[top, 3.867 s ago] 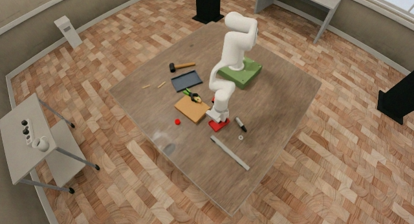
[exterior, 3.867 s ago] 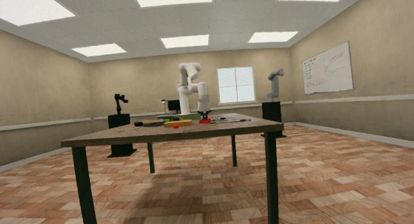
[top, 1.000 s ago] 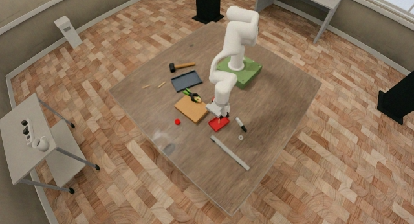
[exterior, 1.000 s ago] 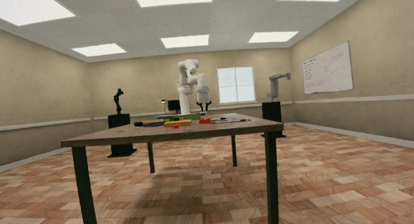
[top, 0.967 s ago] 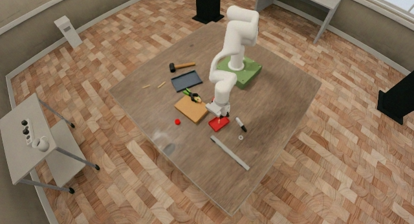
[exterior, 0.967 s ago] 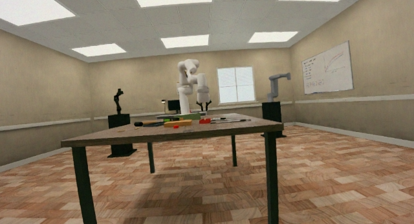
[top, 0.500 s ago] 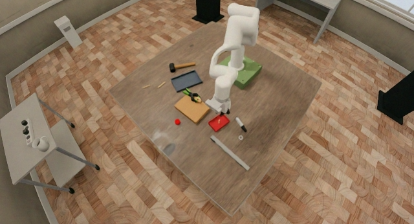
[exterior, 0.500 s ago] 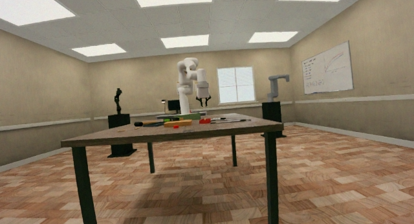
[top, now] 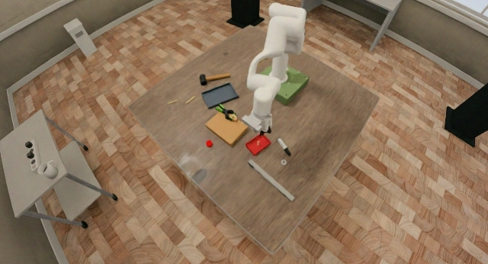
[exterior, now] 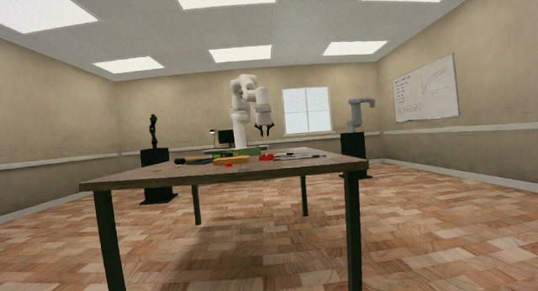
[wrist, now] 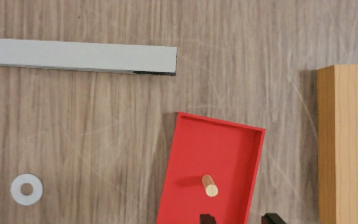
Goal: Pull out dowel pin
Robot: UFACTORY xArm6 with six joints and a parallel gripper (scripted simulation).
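The dowel pin (top: pixel 258 143) (wrist: pixel 210 186) stands upright in the red tray (top: pixel 252 151) (wrist: pixel 190 145). My gripper (top: pixel 265 131) (exterior: pixel 265 135) (wrist: pixel 240 219) is partly open, its fingers apart with nothing between them. It hangs above the tray, and in the wrist view the pin is clear of the fingertips. The bench board (top: pixel 226 132) (exterior: pixel 231 161) (wrist: pixel 357 145) lies beside the tray. The spring clamp (top: pixel 227 113), green and black, is at the board's back edge, around the small pale block (top: pixel 233 118). The block's hole and its contact with the stop are too small to make out.
A grey bar (top: pixel 271 180) (wrist: pixel 80 55), a washer (top: pixel 284 162) (wrist: pixel 26 189) and a marker (top: pixel 282 143) lie near the red tray. A dark tray (top: pixel 219 95), a hammer (top: pixel 216 78), two thin sticks and a red cap (top: pixel 209 143) lie around the board. The green base (top: pixel 293 88) is behind.
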